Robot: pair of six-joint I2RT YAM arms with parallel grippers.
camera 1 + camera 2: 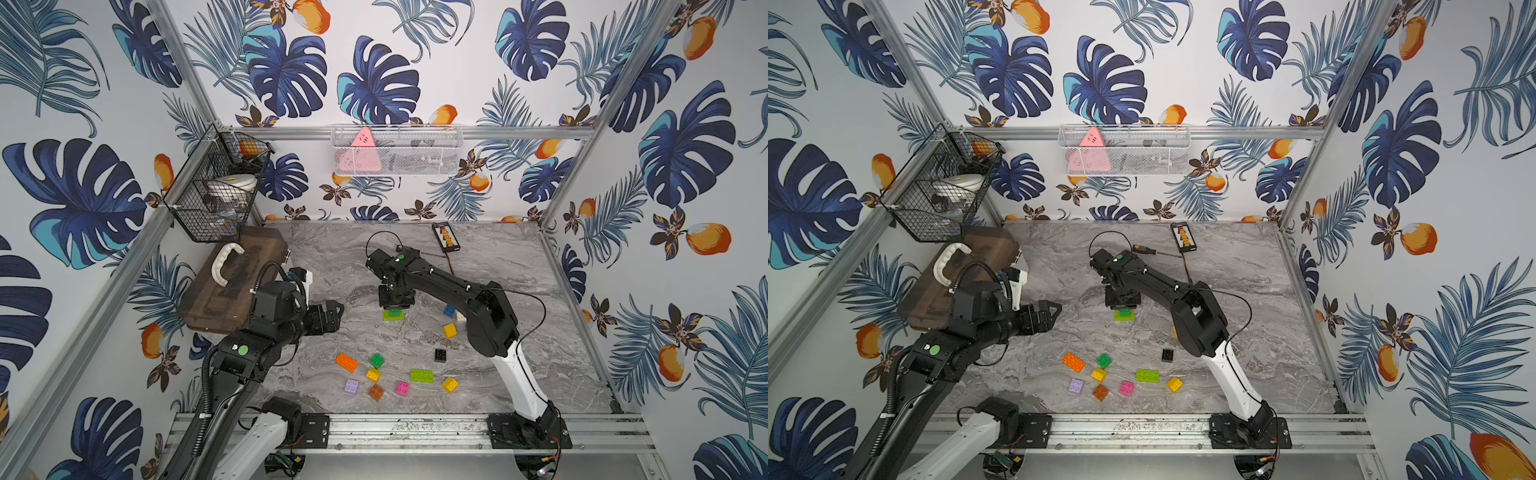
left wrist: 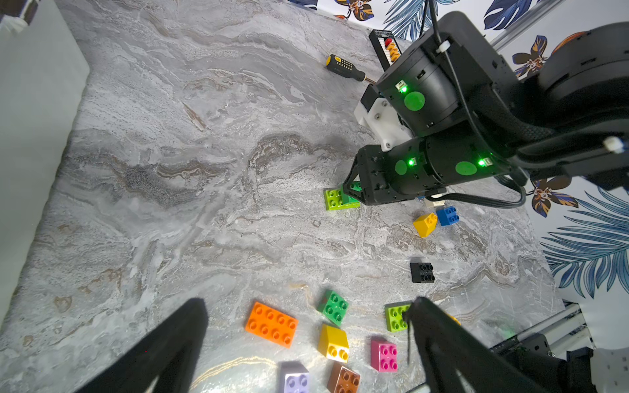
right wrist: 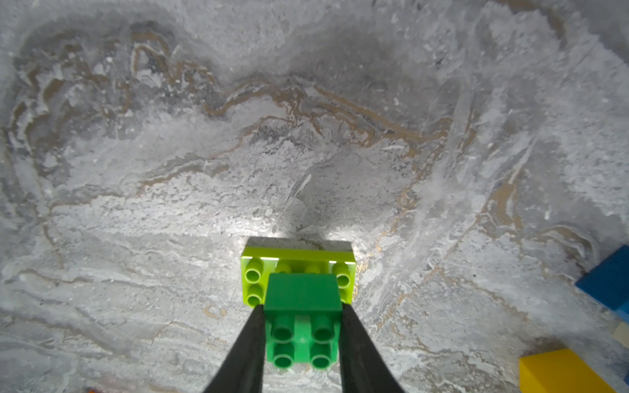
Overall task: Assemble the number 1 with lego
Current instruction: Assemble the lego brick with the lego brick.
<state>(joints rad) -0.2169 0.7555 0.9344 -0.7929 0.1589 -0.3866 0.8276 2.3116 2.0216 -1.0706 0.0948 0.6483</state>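
Observation:
My right gripper (image 3: 303,308) is shut on a dark green 2x2 lego brick (image 3: 303,320), studs up. It holds the brick over the middle of a lime 2x4 brick (image 3: 253,275) lying on the marble table; I cannot tell whether the two are pressed together. Both top views show this pair (image 1: 392,315) (image 1: 1124,314) at mid-table. My left gripper (image 1: 332,318) (image 2: 308,304) hovers open and empty to the left. Loose bricks lie near the front: orange 2x4 (image 1: 346,362), green (image 1: 377,360), lime 2x4 (image 1: 421,375), pink (image 1: 402,388), purple (image 1: 351,386), black (image 1: 440,355).
A brown toolbox (image 1: 232,282) stands at the left behind my left arm. A screwdriver (image 1: 1144,249) and a small black abacus-like device (image 1: 445,237) lie at the back. Yellow (image 1: 449,330) and blue (image 1: 449,310) bricks sit beside my right arm. Wire baskets hang on the walls.

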